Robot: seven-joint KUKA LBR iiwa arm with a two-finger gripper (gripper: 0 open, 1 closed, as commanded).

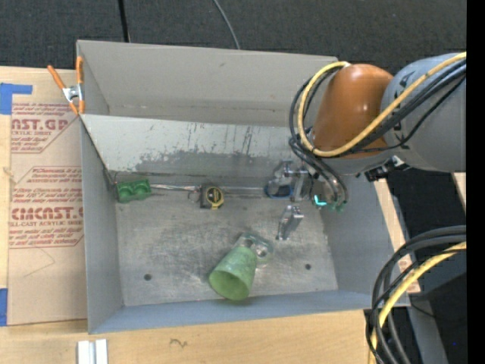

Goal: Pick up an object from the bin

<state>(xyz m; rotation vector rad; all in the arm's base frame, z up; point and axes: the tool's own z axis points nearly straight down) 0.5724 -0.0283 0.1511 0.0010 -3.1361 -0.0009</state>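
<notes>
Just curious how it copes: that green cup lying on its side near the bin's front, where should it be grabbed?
Probably from above, across the green cup at its narrower end, the end nearest the gripper. It lies tipped over with its wide mouth toward the front wall of the bin, so the rim is awkward to reach.

On the bin [189,139] floor, a tipped cup [233,273] is seen lying at six o'clock, by the near wall, and the gripper [287,227] is placed at three o'clock, close beside it. Along the far wall, a knobbed block [133,191] is found at ten o'clock and a small round thing [213,197] at twelve.
</notes>
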